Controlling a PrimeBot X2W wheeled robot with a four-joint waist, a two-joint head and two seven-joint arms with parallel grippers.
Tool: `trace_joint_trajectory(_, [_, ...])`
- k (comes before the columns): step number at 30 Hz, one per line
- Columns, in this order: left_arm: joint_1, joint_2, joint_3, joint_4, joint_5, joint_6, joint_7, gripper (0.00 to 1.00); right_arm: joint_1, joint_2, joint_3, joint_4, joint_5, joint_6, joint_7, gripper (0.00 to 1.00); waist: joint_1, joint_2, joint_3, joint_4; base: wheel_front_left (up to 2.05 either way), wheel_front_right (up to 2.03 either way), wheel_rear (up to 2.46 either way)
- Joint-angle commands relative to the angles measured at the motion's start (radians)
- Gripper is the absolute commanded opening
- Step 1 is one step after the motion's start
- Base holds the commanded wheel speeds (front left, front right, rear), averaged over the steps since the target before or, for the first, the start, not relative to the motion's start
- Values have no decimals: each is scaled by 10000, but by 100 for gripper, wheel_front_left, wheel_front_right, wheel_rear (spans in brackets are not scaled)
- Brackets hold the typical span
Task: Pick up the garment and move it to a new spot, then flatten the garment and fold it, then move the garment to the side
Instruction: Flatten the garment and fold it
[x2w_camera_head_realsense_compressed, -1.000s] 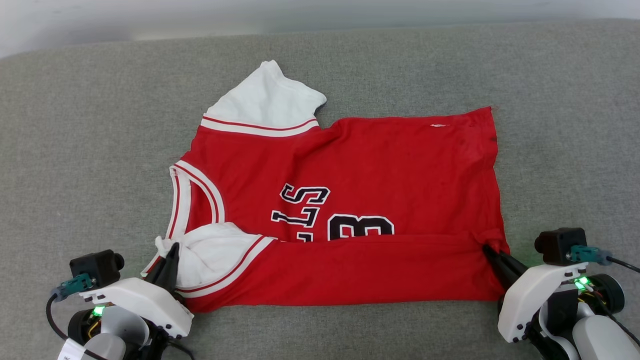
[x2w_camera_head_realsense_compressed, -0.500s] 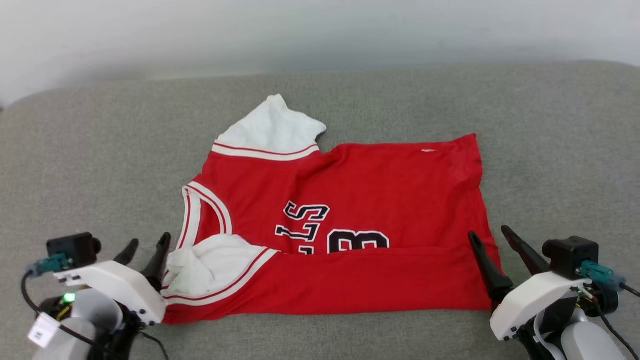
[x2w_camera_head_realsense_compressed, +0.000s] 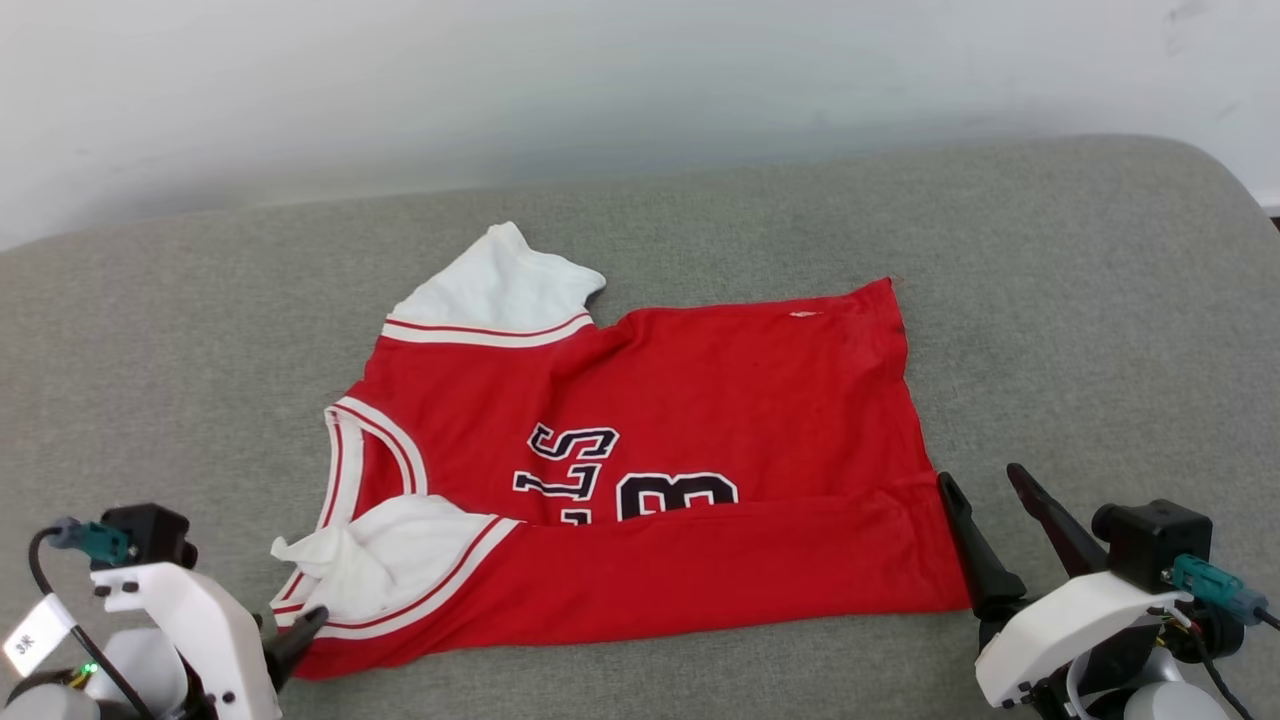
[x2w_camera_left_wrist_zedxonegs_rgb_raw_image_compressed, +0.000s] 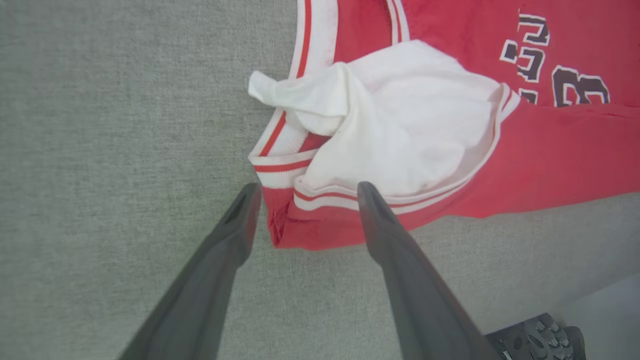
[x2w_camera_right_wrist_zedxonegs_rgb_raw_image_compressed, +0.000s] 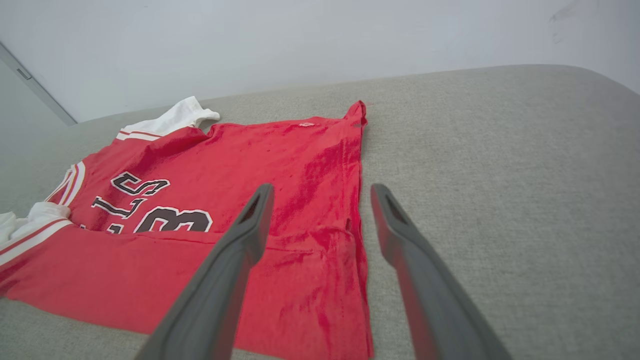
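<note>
The garment (x2w_camera_head_realsense_compressed: 640, 470), a red T-shirt with white sleeves and black lettering, lies spread on the grey cushion, its near long edge folded up over the print. The near white sleeve (x2w_camera_left_wrist_zedxonegs_rgb_raw_image_compressed: 400, 125) is bunched at the collar end. My left gripper (x2w_camera_left_wrist_zedxonegs_rgb_raw_image_compressed: 307, 187) is open, with the folded shoulder corner (x2w_camera_left_wrist_zedxonegs_rgb_raw_image_compressed: 300, 225) lying between its fingers; one fingertip (x2w_camera_head_realsense_compressed: 303, 622) shows at the lower left. My right gripper (x2w_camera_head_realsense_compressed: 980, 478) is open at the hem end. Its left finger is over the red cloth (x2w_camera_right_wrist_zedxonegs_rgb_raw_image_compressed: 320, 250) and its right finger over bare cushion.
The grey upholstered surface (x2w_camera_head_realsense_compressed: 1080, 330) stretches wide on all sides of the shirt and rounds off at the far right. A pale wall (x2w_camera_head_realsense_compressed: 600, 90) rises behind it. A dark part of the robot's base (x2w_camera_left_wrist_zedxonegs_rgb_raw_image_compressed: 532, 337) shows below the cushion's near edge.
Both grippers have opened and let go of the garment's near corners, then drawn back a little. The head camera has tilted up and shifted, so the shirt sits lower and further left.
</note>
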Motion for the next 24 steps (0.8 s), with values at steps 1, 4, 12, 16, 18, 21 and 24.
trace_joint_trajectory(1, [221,84,6,-214,-143,139,229,100,52,114,-73,-153,-65,-4,56,100,0,0,145,-110,0,0,0])
trace_joint_trajectory(4, [508,119,-22,-428,-334,354,568,100,42,210,-112,-320,-79,-4,92,100,0,0,403,-229,0,0,0])
trace_joint_trajectory(12, [227,-315,-58,363,-839,525,996,100,-380,238,-68,-454,111,-6,277,100,0,0,1247,-465,0,0,0])
trace_joint_trajectory(16, [125,-632,-411,682,-1068,422,1405,0,-580,118,-99,-340,221,-4,347,100,0,0,1414,-533,0,0,0])
trace_joint_trajectory(18, [80,-752,-508,676,-1012,373,1362,0,-602,81,-219,-250,293,-4,485,100,0,0,1423,-532,0,0,0])
trace_joint_trajectory(21, [105,-737,-481,599,-937,339,1239,0,-584,35,-376,-111,362,-4,733,100,0,0,1344,-516,0,0,0])
trace_joint_trajectory(24, [239,-676,-327,330,-858,431,958,0,-597,-84,-521,59,466,-4,1189,100,0,0,1184,-483,0,0,0])
